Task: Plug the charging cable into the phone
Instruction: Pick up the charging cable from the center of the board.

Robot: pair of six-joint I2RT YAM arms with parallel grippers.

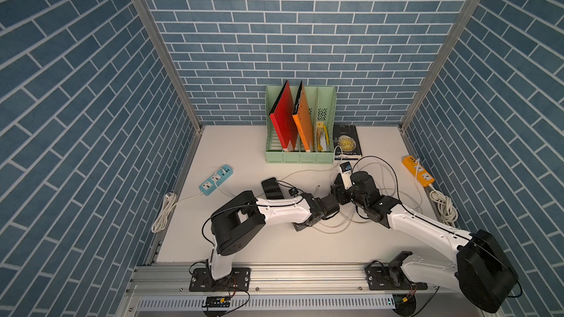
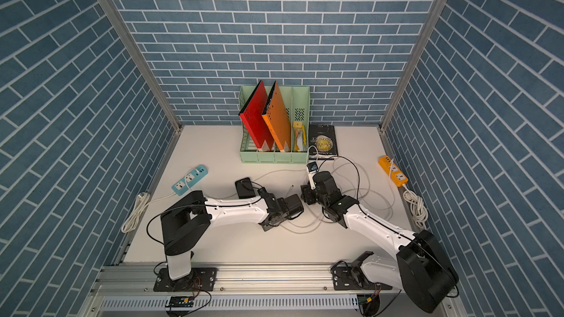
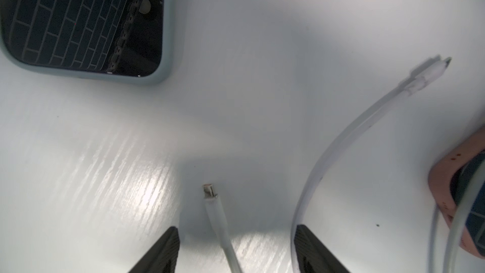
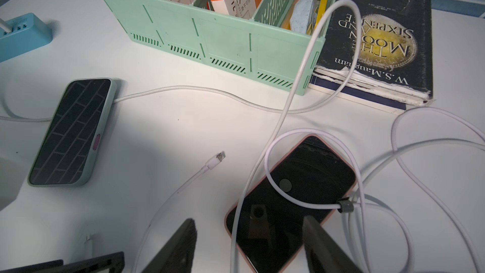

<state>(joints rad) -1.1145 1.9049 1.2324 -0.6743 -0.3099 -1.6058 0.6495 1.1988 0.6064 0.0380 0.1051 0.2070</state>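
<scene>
Two white cords (image 4: 277,133) loop over the pink-cased black phone (image 4: 315,174) on the white desk (image 4: 170,132), crowding its edges; a teal-cased phone (image 4: 70,132) lies well apart, a cord at its end. Your left arm (image 1: 283,211) stretches low toward the right arm (image 1: 421,224). Left pincer (image 3: 236,227) stands open, the white charging cable (image 3: 217,219) between its fingers, seemingly untouched. Right pincer (image 4: 249,220) hovers open above that phone.
</scene>
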